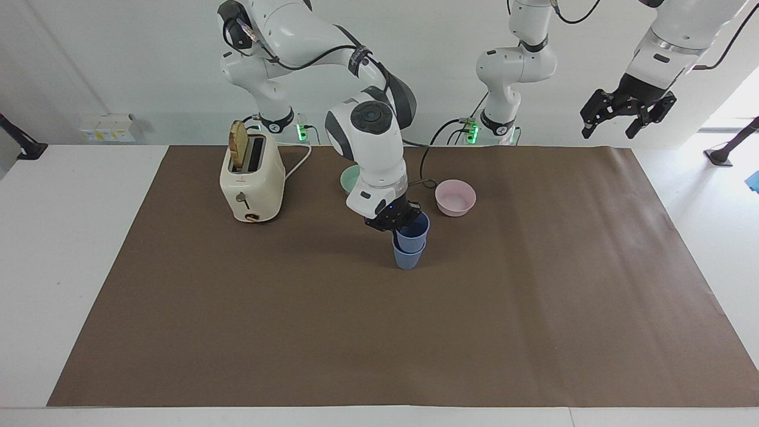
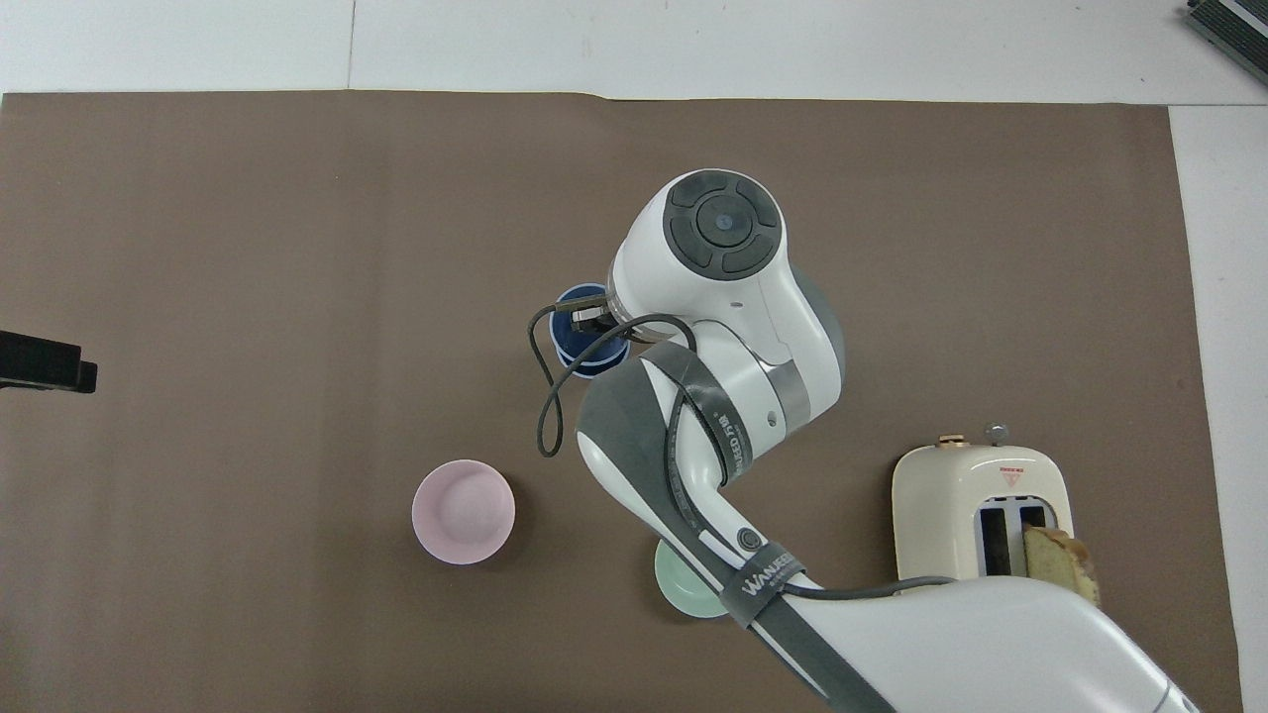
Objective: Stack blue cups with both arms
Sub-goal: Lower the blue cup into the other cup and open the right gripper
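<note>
- Blue upper cup [image 1: 413, 230] set partway into the lower blue cup [image 1: 408, 259], which stands upright on the brown mat [image 1: 379, 332] near the table's middle, farther from the robots than both bowls.
- Gripped at the rim by the right gripper [image 1: 396, 220], jaws clamped on the upper cup; seems slightly tilted, though hard to judge from here.
- Nothing visible inside the upper cup apart from a gripper finger; lower cup's inside filled by the upper one.
- Pink bowl [image 1: 455, 197] upright with nothing in it, beside the cups toward the left arm's end.
- Mint-green bowl [image 2: 686, 590] mostly covered by the right arm in both views; contents not readable.
- Cream toaster [image 1: 251, 179] toward the right arm's end, a slice of toast [image 1: 238, 146] standing up out of one slot.
- Left gripper [image 1: 625, 118] raised, waiting over the mat's corner at the left arm's end, jaws apart, holding nothing; only a dark edge of it showing in the overhead view.
</note>
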`<state>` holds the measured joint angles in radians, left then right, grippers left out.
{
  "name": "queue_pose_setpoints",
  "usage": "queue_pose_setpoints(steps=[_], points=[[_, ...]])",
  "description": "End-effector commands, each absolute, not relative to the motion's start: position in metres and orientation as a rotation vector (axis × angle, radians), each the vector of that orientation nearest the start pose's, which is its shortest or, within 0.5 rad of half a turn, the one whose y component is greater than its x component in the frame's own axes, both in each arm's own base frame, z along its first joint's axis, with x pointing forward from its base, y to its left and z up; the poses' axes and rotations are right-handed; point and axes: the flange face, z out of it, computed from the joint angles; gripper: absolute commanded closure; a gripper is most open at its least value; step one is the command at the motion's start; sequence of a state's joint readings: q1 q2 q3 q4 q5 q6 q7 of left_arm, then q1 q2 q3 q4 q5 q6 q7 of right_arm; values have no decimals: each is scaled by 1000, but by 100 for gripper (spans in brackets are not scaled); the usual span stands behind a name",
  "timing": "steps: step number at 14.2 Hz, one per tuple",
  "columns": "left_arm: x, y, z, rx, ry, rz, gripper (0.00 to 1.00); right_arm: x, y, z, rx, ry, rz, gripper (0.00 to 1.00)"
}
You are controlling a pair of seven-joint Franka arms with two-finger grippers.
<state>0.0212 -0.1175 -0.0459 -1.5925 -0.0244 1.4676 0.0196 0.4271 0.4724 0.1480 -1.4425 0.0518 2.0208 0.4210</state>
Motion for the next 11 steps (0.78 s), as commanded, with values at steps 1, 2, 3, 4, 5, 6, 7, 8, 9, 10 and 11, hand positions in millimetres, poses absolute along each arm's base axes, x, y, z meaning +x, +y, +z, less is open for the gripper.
queue_pose_setpoints(steps=[1,2,3,4,5,6,7,8,9,10,11], points=[[504,-14,666,-3168,65,12,0,600,371,422,-2998,-158,-75,100],[504,-14,666,-3168,68,12,0,600,371,422,-2998,-160,-75,100],[504,-14,666,-3168,70,12,0,600,371,422,-2998,-160,-75,100],[504,-14,666,-3168,68,12,0,601,370,421,-3003,-163,-77,100],[504,-14,666,-3168,68,12,0,601,370,417,-3007,-162,-70,100],[504,-14,666,-3168,68,12,0,601,370,415,-3007,-164,-65,100],[504,-14,666,-3168,65,12,0,601,369,416,-3008,-162,-66,100],[504,-14,666,-3168,68,12,0,602,368,416,-3008,-160,-66,100],[504,-14,666,-3168,68,12,0,602,368,415,-3008,-157,-66,100],[504,-14,666,-3168,68,12,0,602,368,415,-3006,-155,-63,96],[504,-14,666,-3168,68,12,0,602,369,416,-3005,-161,-71,91]])
